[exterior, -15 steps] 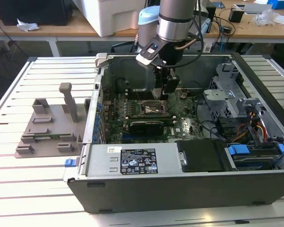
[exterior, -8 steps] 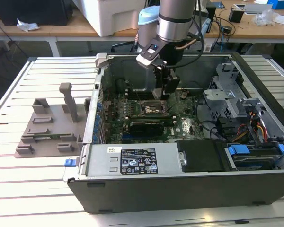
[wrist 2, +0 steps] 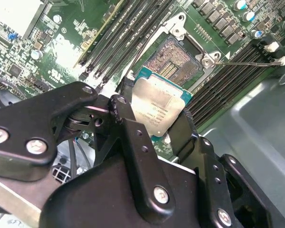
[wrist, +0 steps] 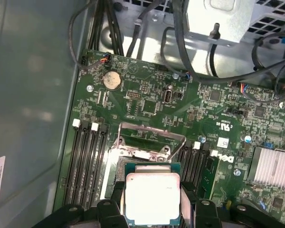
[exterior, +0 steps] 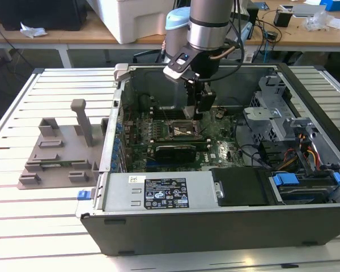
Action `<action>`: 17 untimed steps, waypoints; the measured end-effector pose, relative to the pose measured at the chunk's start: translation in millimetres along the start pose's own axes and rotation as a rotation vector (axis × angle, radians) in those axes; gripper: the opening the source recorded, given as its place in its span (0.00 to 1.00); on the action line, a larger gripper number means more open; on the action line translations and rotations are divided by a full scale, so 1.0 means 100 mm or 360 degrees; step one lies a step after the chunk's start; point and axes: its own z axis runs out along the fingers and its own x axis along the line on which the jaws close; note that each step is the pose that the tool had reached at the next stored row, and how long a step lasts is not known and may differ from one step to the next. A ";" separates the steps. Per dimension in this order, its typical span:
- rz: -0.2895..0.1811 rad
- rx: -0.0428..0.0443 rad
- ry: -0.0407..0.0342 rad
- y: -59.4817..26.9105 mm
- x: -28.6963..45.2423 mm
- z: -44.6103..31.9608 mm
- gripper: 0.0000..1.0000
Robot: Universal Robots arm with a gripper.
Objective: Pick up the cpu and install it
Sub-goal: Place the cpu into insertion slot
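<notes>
1. The gripper (wrist 2: pixel 154 113) is down inside the open computer case (exterior: pixel 215 224), its two black fingers (wrist 2: pixel 128 128) pinching the cpu (wrist 2: pixel 159 107) by opposite edges.
2. The cpu rides silvery lid up, just above the open socket (wrist 2: pixel 173 59) and not seated in it.
3. In the exterior view the gripper hovers at about one o'clock of the socket, close in.
4. The socket's metal load frame (wrist: pixel 149 137) stands swung open, and memory slots (wrist: pixel 85 156) flank it.
5. In the exterior view, a grey fixture (exterior: pixel 56 153) lies on the slatted table (exterior: pixel 45 238) at nine o'clock of the case.

Slatted metal table (exterior: pixel 34 226), open computer case (exterior: pixel 215 226) on it — grey plastic fixture (exterior: pixel 51 161) alongside
</notes>
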 end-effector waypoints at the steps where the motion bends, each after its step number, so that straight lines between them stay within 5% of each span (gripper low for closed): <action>1: 0.0029 0.0001 0.0000 0.000 0.000 0.002 0.55; 4: 0.0094 0.0004 0.0003 0.000 0.000 0.005 0.55; 17: 0.0095 0.0004 0.0003 -0.014 0.020 0.062 0.55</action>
